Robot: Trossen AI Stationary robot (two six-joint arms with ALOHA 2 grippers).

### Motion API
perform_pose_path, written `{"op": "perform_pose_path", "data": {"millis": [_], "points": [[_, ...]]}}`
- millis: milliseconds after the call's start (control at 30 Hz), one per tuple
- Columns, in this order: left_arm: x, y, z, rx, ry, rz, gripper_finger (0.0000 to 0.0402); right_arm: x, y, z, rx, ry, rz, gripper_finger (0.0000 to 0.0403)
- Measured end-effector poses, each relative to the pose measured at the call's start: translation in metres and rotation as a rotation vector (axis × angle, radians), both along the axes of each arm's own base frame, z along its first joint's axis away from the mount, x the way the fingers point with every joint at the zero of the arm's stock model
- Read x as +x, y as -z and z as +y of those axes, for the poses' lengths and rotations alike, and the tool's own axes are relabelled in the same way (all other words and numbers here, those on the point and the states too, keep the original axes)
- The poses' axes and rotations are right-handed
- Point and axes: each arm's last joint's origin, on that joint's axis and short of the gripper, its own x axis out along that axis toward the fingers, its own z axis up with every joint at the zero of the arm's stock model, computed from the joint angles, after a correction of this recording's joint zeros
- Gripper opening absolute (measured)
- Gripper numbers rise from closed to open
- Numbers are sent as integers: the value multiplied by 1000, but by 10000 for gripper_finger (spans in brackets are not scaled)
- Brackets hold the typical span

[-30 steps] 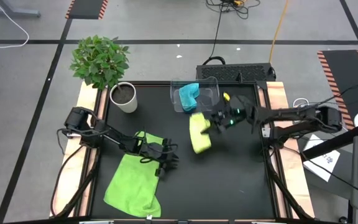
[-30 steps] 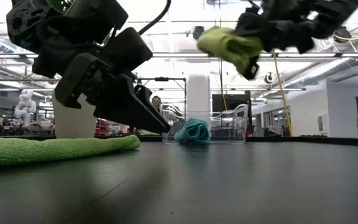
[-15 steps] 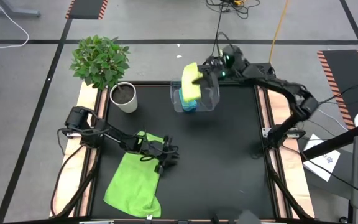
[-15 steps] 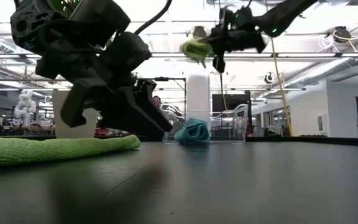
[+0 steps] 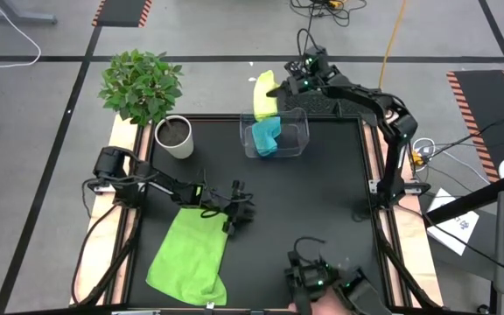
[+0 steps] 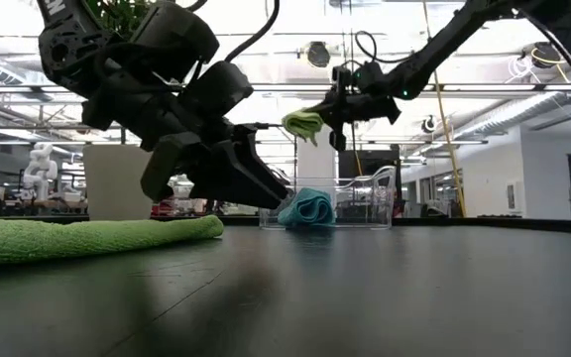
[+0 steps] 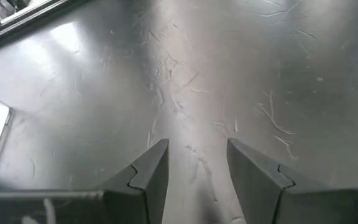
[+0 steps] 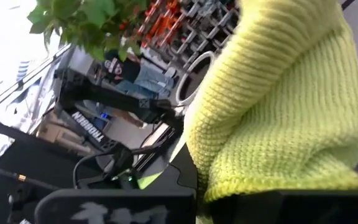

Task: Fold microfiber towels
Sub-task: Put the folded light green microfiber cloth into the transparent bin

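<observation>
A folded lime-green towel (image 5: 264,94) hangs in the air over the far left wall of the clear bin (image 5: 301,122), with my right gripper (image 5: 281,87) shut on it. A turquoise towel (image 5: 266,136) lies crumpled inside the bin. A second lime-green towel (image 5: 187,255) lies flat on the black table at the near left. My left gripper (image 5: 241,213) stands open just right of that towel's far right corner, low over the table. Only bare table shows between its fingers (image 7: 151,171). My right gripper pinches the folded lime-green towel by its right end (image 6: 317,117) between the two fingers. They come nearly level from the table's right side. The thick folded bundle (image 8: 278,106) sticks out past the fingers, lifted clear and higher than the bin's rim.
A potted plant in a white pot (image 5: 175,137) stands at the far left of the table. At the near edge a dark device with green lights (image 5: 318,280) shows, with a person's hand on it. The middle and right of the black table are open.
My right gripper has swung from over the table's middle toward the far edge, carrying the folded lime-green towel over the bin to its far left wall and a little higher. My left gripper has shifted slightly toward the table's right and rolled, still open.
</observation>
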Motion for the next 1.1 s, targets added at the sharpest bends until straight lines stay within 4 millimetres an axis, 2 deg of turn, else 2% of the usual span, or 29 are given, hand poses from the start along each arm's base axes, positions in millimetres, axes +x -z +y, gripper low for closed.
{"op": "perform_pose_path", "data": {"millis": [167,467,1100], "points": [[1,-1,4,-2,-13,-7,163,-10,16,-6,73,-2,55,2],[1,-1,4,-11,-16,-12,163,-10,39,16,153,-32,241,3],[1,-2,2,-47,38,-17,163,-3,60,39,160,2,450,4]]}}
